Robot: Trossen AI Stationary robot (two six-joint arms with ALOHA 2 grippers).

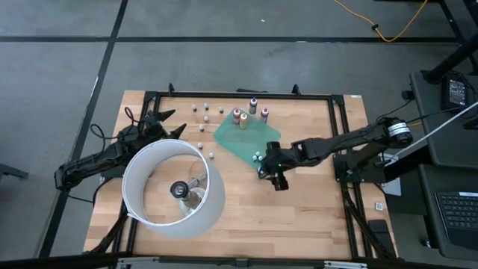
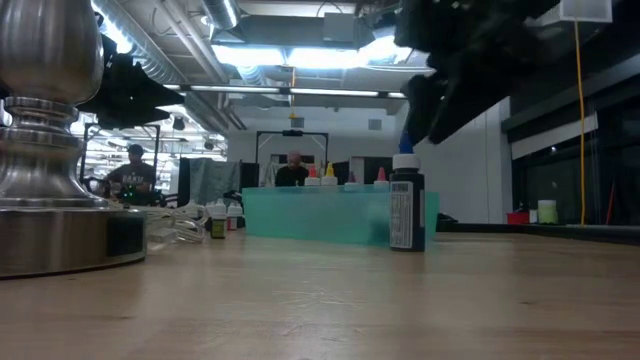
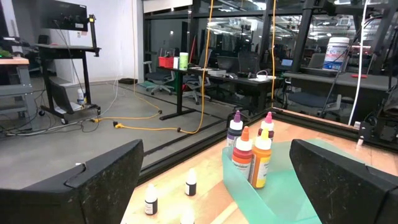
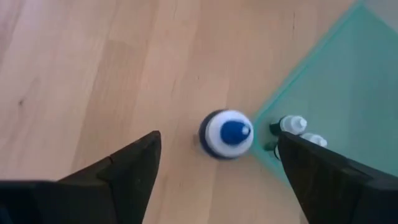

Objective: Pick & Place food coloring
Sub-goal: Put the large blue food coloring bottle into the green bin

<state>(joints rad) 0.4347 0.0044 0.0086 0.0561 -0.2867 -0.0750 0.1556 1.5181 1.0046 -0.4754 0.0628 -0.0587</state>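
A dark food coloring bottle [image 4: 226, 134] with a white cap and blue tip stands upright on the wood [image 2: 407, 208], just off the green sheet's [image 1: 246, 142] near corner. My right gripper [image 4: 217, 180] hovers above it, open, fingers on either side without touching; in the low view it [image 2: 432, 115] hangs clear over the cap. Three tiny pale-capped bottles [image 4: 292, 124] sit on the sheet's edge beside it. Taller orange and yellow bottles [image 3: 252, 155] stand on the sheet's far part, purple and pink ones on the wood just beyond it. My left gripper [image 3: 214, 186] waits open at the table's far left [image 1: 168, 123].
A big white ring lamp [image 1: 173, 187] with a metal base [image 2: 50, 150] fills the near left of the table. Several tiny bottles [image 1: 203, 118] are scattered on the wood at the far left of the sheet. Black frame rails [image 1: 340, 134] edge the table.
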